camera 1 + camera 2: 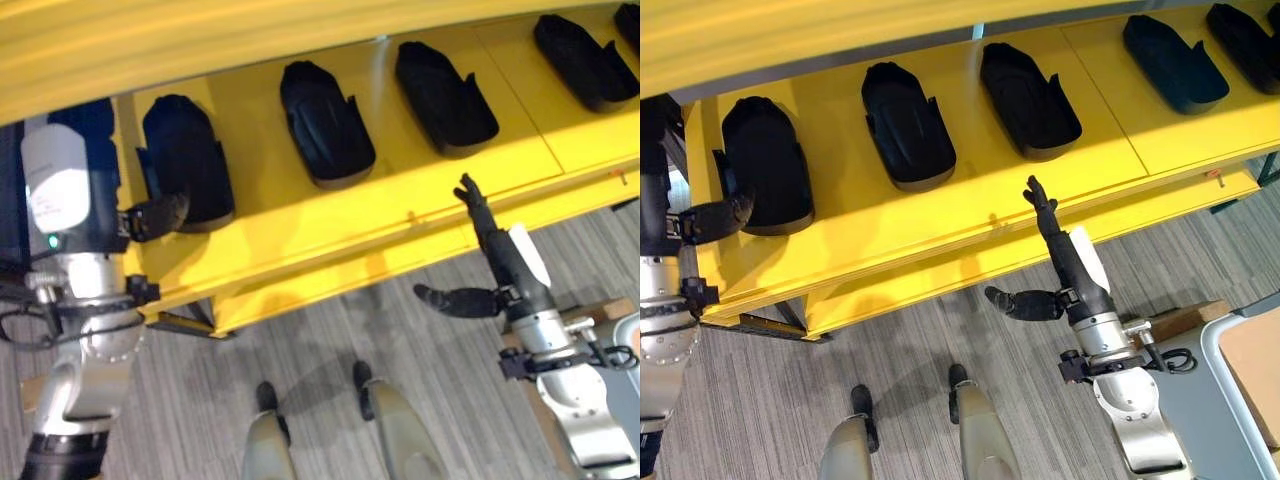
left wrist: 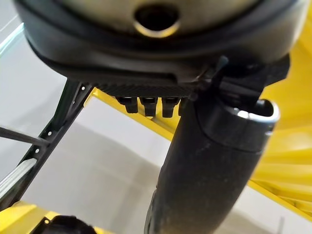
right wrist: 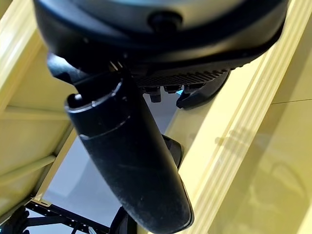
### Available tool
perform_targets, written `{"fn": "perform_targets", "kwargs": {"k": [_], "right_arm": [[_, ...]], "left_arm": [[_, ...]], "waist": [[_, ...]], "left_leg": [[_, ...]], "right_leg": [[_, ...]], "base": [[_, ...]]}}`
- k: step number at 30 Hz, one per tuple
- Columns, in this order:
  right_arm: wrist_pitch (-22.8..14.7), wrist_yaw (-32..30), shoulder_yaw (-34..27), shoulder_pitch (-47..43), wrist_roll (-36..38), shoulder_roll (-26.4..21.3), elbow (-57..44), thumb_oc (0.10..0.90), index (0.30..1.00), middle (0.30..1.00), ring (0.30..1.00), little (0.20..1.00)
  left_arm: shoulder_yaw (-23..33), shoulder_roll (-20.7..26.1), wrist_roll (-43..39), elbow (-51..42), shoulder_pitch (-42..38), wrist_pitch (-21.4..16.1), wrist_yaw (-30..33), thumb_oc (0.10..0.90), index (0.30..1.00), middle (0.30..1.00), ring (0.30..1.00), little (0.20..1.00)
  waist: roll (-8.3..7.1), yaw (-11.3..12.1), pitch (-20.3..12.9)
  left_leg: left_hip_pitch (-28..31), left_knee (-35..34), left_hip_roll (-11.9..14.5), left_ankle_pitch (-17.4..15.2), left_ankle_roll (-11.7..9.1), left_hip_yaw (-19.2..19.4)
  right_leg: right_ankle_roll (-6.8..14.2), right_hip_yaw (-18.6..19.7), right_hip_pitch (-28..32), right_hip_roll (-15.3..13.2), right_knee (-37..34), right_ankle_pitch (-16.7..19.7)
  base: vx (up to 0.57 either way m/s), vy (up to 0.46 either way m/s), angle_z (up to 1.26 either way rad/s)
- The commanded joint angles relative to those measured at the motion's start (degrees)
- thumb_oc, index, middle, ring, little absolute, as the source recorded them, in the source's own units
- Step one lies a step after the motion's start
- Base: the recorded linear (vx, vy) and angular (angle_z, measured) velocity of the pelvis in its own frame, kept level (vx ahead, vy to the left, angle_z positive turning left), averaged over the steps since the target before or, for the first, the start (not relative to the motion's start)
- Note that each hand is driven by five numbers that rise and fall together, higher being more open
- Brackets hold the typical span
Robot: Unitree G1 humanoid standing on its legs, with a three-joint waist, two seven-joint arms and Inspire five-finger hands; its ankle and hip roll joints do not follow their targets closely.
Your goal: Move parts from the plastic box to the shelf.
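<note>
No text, label, number or sign can be read anywhere in these views. The long yellow metal shelf (image 1: 970, 215) running across the upper part of the frame has plain, unmarked surfaces, and the black moulded plastic parts (image 1: 907, 125) lying in a row on it carry no lettering that can be made out. The brown cardboard piece (image 1: 1252, 375) at the lower right edge is blank as well.
</note>
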Motion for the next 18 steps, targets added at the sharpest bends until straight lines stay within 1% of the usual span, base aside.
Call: {"fn": "perform_targets", "kwargs": {"k": [1, 3, 5, 6, 10, 11, 18], "right_arm": [[-5.24, -1.78, -3.21, -2.13, 2.42, -1.28, -4.45, 0.900, 1.000, 1.000, 1.000, 1.000], [-5.37, -1.98, -3.24, -2.14, 2.25, -1.00, -4.79, 0.900, 1.000, 1.000, 1.000, 1.000], [-5.65, -2.40, -3.20, -1.91, 1.91, -1.06, -5.08, 0.900, 1.000, 1.000, 1.000, 1.000], [-6.06, -3.00, -3.27, -1.67, 1.52, -1.10, -5.13, 0.900, 1.000, 1.000, 1.000, 1.000], [-6.33, -3.59, -3.28, -1.48, 0.98, -1.13, -5.43, 0.900, 1.000, 1.000, 1.000, 1.000], [-6.81, -4.46, -3.13, -1.23, 0.53, -1.21, -5.67, 0.900, 1.000, 1.000, 1.000, 1.000], [-7.75, -6.18, -3.05, -0.77, -0.67, -1.49, -5.84, 0.900, 1.000, 1.000, 1.000, 1.000]], "left_arm": [[2.97, 0.08, -0.31, -3.93, -1.18, -3.89, 2.11, 0.900, 1.000, 1.000, 1.000, 1.000], [1.93, -2.53, -1.55, -5.04, 1.57, -4.54, 1.37, 0.900, 1.000, 1.000, 1.000, 1.000], [1.30, -3.97, -1.40, -5.42, 3.25, -4.71, 1.43, 0.900, 1.000, 1.000, 1.000, 1.000], [0.55, -5.07, -1.12, -5.51, 5.71, -5.11, 1.51, 0.900, 1.000, 1.000, 1.000, 1.000], [-0.80, -5.84, -1.20, -5.55, 8.09, -5.48, 0.95, 0.900, 1.000, 1.000, 1.000, 1.000], [-1.55, -5.57, 0.63, -4.92, 9.74, -5.13, 1.61, 0.900, 1.000, 1.000, 1.000, 1.000], [-4.14, -5.98, 2.63, -2.99, 12.23, -5.56, 2.46, 0.900, 1.000, 1.000, 1.000, 1.000]], "waist": [[0.96, -0.93, -5.42], [0.78, -0.70, -5.23], [0.75, -0.59, -5.15], [0.63, -0.27, -4.93], [0.48, -0.02, -4.77], [0.44, 0.26, -4.62], [0.20, 0.67, -4.31]], "left_leg": [[0.28, 2.37, 1.35, -1.20, 0.90, 0.66], [0.30, 2.47, 1.28, -1.20, 0.98, 0.69], [0.34, 2.57, 1.25, -1.19, 1.04, 0.63], [0.44, 2.49, 1.17, -1.16, 1.13, 0.46], [0.57, 2.40, 1.15, -0.94, 1.19, 0.33], [0.54, 2.32, 1.25, -0.74, 1.23, 0.18], [0.39, 2.03, 1.23, -0.40, 1.45, -0.20]], "right_leg": [[3.66, -0.15, 4.03, -3.43, -5.02, 0.81], [3.65, -0.25, 4.25, -3.59, -5.04, 0.81], [3.64, -0.32, 4.37, -3.64, -4.87, 0.73], [3.62, -0.40, 4.41, -3.60, -4.78, 0.71], [3.62, -0.58, 4.76, -3.61, -4.96, 0.69], [3.65, -0.77, 4.90, -3.56, -5.09, 0.63], [3.77, -1.10, 5.10, -3.55, -5.36, 0.61]], "base": [[0.00, 0.000, 0.00], [0.00, 0.000, 0.00], [0.00, 0.000, 0.00], [0.00, 0.000, 0.00], [0.00, -0.009, 0.01], [0.00, -0.032, 0.03], [0.00, -0.014, 0.03]]}}
